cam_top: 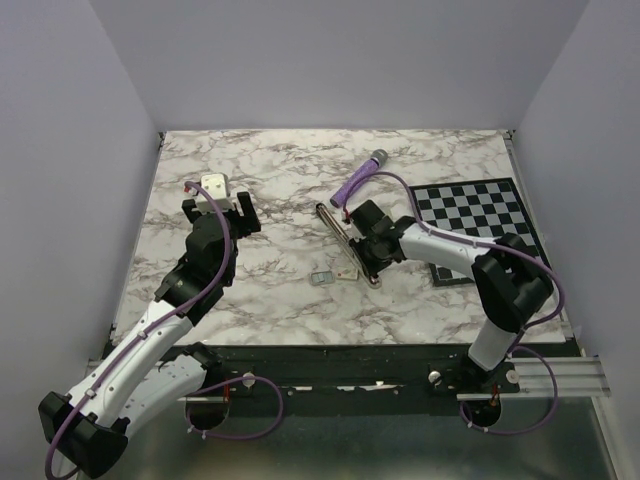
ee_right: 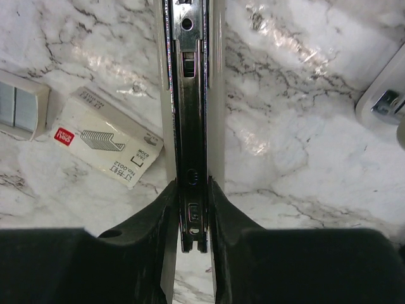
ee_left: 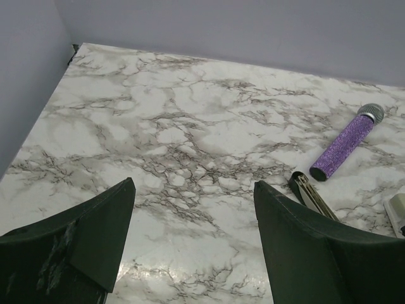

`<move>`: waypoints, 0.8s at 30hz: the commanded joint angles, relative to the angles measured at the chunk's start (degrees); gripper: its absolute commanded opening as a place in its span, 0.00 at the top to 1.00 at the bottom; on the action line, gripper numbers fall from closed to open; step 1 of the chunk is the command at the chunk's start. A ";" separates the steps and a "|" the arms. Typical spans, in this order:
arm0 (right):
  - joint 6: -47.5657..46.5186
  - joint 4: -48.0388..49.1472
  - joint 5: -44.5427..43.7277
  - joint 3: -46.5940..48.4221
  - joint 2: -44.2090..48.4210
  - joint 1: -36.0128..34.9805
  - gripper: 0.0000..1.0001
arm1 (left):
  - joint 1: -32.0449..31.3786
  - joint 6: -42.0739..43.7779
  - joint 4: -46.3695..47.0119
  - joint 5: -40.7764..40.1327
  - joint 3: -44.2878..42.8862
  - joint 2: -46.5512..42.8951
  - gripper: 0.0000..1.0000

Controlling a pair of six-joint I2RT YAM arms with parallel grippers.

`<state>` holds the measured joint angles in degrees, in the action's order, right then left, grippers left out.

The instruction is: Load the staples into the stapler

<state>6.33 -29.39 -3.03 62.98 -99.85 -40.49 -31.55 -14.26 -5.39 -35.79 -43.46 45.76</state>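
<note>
The stapler (cam_top: 347, 245) lies opened out flat on the marble table, its dark metal rail facing up. My right gripper (cam_top: 362, 240) is shut on the rail, with the fingers pressed against both its sides in the right wrist view (ee_right: 192, 187). The rail (ee_right: 190, 95) runs straight away from the jaws. The cream-white staple box (cam_top: 346, 271) lies just beside the stapler, left of the rail in the right wrist view (ee_right: 104, 144). The small grey staple block (cam_top: 321, 278) lies further left (ee_right: 16, 104). My left gripper (cam_top: 216, 203) is open and empty over bare table (ee_left: 193, 183). The stapler's far end shows to its right (ee_left: 310, 195).
A purple glitter microphone (cam_top: 360, 177) lies just beyond the stapler's far end and also shows in the left wrist view (ee_left: 345, 145). A checkerboard mat (cam_top: 475, 225) lies at the right under the right arm. A white object (ee_right: 386, 104) sits at the right edge of the right wrist view.
</note>
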 commanded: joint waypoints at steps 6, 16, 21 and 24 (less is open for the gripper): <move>7.82 -8.40 0.31 -0.58 2.12 -2.31 0.55 | 0.35 -0.77 -0.59 1.51 -0.13 0.21 0.16; 13.70 -12.28 -4.00 4.96 12.38 -2.31 0.19 | 0.35 -0.77 -0.59 1.25 -0.22 -1.02 0.16; 18.09 -2.71 -2.76 3.56 18.90 -2.31 0.18 | 0.44 0.02 -0.33 -0.86 -0.13 -2.51 0.16; 15.66 3.97 2.90 3.29 20.84 -2.31 0.06 | 0.52 0.37 -0.15 -1.39 -0.04 -3.30 0.16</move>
<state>21.37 -35.03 -4.84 66.48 -81.62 -42.48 -31.55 -14.70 -5.74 -35.40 -43.46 44.12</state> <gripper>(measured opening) 0.898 0.842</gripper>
